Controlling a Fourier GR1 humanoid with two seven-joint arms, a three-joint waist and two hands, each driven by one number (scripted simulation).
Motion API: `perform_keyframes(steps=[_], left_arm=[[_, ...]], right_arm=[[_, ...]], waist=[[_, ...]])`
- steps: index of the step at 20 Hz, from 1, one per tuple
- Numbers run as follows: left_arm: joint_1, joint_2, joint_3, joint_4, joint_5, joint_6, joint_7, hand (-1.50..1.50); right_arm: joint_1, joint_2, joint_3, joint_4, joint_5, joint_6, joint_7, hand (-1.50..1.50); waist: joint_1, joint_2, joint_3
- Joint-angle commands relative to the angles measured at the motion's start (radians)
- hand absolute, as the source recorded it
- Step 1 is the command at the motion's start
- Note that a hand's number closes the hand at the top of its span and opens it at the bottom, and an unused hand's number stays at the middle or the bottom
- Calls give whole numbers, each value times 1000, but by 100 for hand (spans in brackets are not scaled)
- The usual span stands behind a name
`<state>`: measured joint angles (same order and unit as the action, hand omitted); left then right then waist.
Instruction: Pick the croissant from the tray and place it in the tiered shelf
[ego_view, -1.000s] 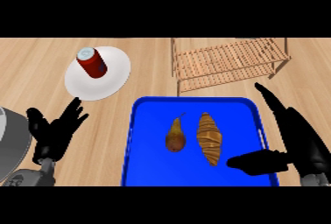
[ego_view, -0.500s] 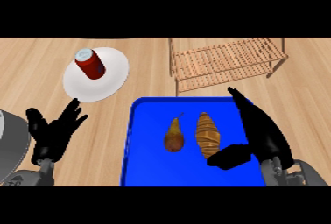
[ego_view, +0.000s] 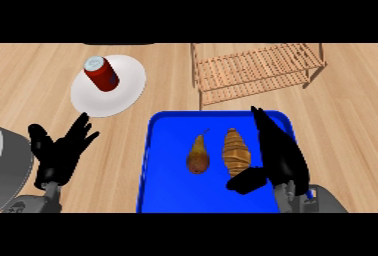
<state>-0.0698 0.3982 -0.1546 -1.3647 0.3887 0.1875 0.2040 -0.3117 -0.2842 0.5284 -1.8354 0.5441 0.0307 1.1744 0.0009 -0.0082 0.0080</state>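
A golden-brown croissant (ego_view: 236, 152) lies lengthwise in the middle of the blue tray (ego_view: 164, 185). A brown pear (ego_view: 198, 156) lies just left of it. My right hand (ego_view: 280, 155) hovers over the tray's right side, open, fingers straight and pointing away, thumb (ego_view: 245, 181) stretched toward the croissant's near end. I cannot tell whether the thumb touches it. The wooden slatted tiered shelf (ego_view: 255, 70) stands beyond the tray at the upper right. My left hand (ego_view: 60, 152) rests open at the lower left, fingers up.
A white plate (ego_view: 125, 92) carrying a red can (ego_view: 101, 75) sits at the upper left on the wooden counter (ego_view: 347, 125). A grey rounded object (ego_view: 11, 170) shows at the left edge.
My right hand has moved left from the tray's right edge to beside the croissant. The left hand, croissant and pear have not moved.
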Motion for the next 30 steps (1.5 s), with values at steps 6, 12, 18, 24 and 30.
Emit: perform_keyframes(steps=[6,12,18,24,30], left_arm=[[26,-11,-4,-13,-10,-16,52,0],[-32,-38,2,53,-35,-20,56,0],[22,-41,14,-10,-43,-31,76,0],[-41,-53,62,83,-66,-58,57,0],[-12,-77,69,45,-94,-56,66,0]], right_arm=[[-5,145,14,150,148,-11,120,-150],[15,148,-49,166,190,34,72,-150],[-11,213,-69,280,281,12,5,-150],[14,206,-160,327,289,-28,-148,-150],[9,282,-111,443,315,-95,-190,-150]], waist=[[7,8,-8],[-6,9,-8],[3,8,-8],[-2,10,-8],[3,9,-8]])
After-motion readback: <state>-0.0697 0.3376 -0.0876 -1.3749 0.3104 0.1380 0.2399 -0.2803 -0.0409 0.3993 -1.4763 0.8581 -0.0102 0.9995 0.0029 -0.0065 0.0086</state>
